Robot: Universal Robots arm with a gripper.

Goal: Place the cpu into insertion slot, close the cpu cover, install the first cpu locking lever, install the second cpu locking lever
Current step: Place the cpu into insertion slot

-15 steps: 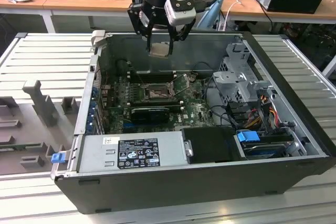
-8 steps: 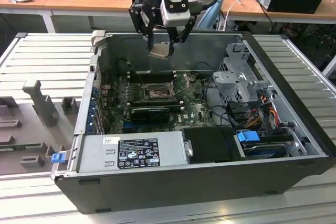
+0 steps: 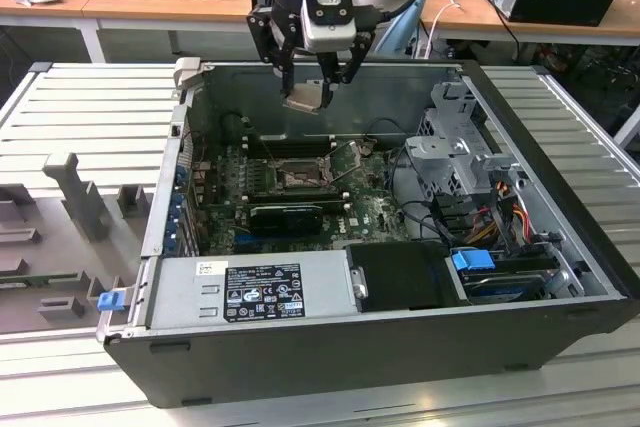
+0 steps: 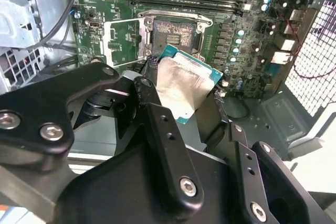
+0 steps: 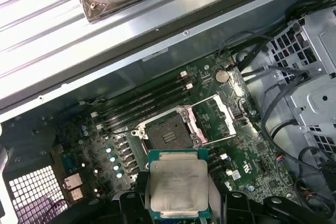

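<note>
My gripper (image 3: 312, 85) is shut on the cpu (image 3: 305, 97), a flat silver-topped chip with a green edge, held tilted above the open computer case. The chip sits between the black fingers in both wrist views: cpu (image 4: 186, 85), cpu (image 5: 177, 184). On the motherboard below lies the insertion slot (image 5: 169, 136), a square black socket with a brownish pin field, uncovered and apart from the chip. The cpu cover (image 5: 218, 119) is swung open beside the socket. The second wrist view shows the same insertion slot (image 4: 173, 35) and open cpu cover (image 4: 123, 38). In the exterior view the insertion slot (image 3: 298, 179) is well under the gripper.
The case walls (image 3: 330, 342) ring the motherboard. A power supply (image 3: 250, 292) fills the near side, and a drive cage (image 3: 455, 147) with loose cables stands on the exterior view's right. Memory slots (image 3: 290, 145) run behind the socket, and a long black card (image 3: 288, 215) lies in front.
</note>
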